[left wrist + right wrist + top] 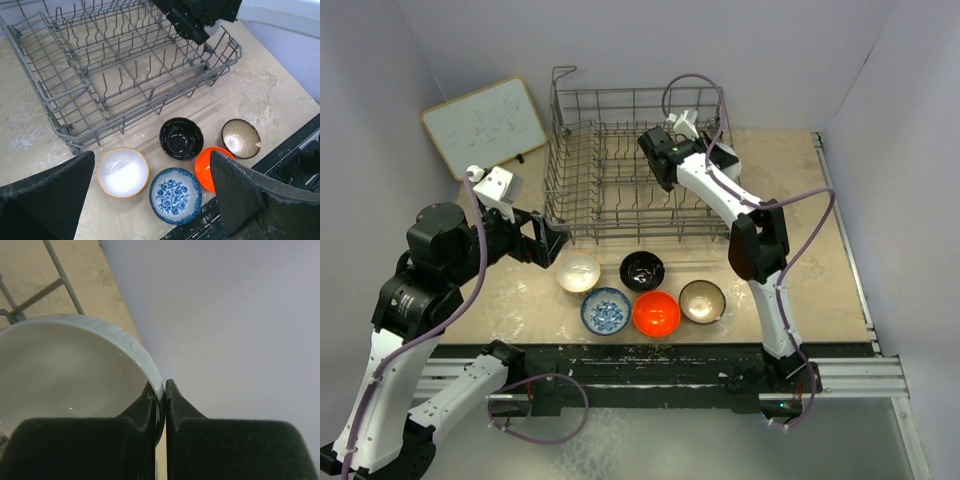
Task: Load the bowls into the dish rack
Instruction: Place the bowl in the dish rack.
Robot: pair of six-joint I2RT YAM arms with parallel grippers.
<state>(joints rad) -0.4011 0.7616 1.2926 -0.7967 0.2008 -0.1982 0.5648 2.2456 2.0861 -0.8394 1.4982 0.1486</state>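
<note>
R: my right hand (161,390) clenched on white bowl (65,370) rim, rack (610,190) beneath | L: my left hand (552,243) spread wide, five bowls (181,138) on worktop (250,90) just below-ahead, rack beyond

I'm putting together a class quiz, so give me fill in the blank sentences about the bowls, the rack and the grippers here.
In front of the dish rack, ____ bowls sit on the table. The right gripper pinches a pale bowl by its ____. The left gripper is ____ and holds nothing. Between the blue-patterned bowl and the brown-rimmed bowl sits the ____ bowl.
Missing words: five; rim; open; orange.
</note>
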